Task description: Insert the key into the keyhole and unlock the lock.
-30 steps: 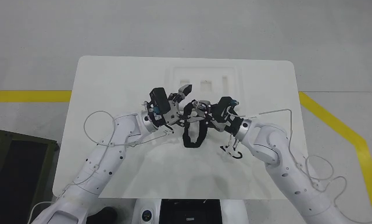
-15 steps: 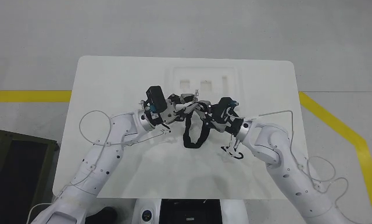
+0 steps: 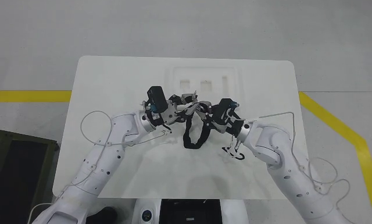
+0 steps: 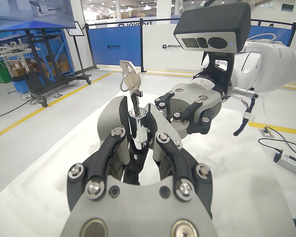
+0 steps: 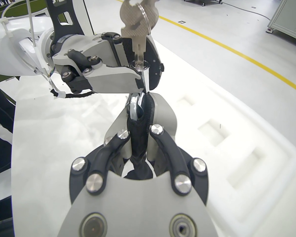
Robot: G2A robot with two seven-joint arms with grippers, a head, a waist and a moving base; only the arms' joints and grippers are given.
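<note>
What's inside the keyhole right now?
The key has its blade in the keyhole at the end of the chrome lock, and its head sticks out above. How deep the blade reaches is hidden inside the lock.

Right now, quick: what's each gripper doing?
Left gripper: closed on the lock body, with the key inserted in it.
Right gripper: closed on the lock's black cable.

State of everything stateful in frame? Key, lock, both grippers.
key, seated in the keyhole, no gripper on it
lock, held by both grippers; locked or unlocked, cannot tell
left gripper, shut on lock
right gripper, shut on lock
</note>
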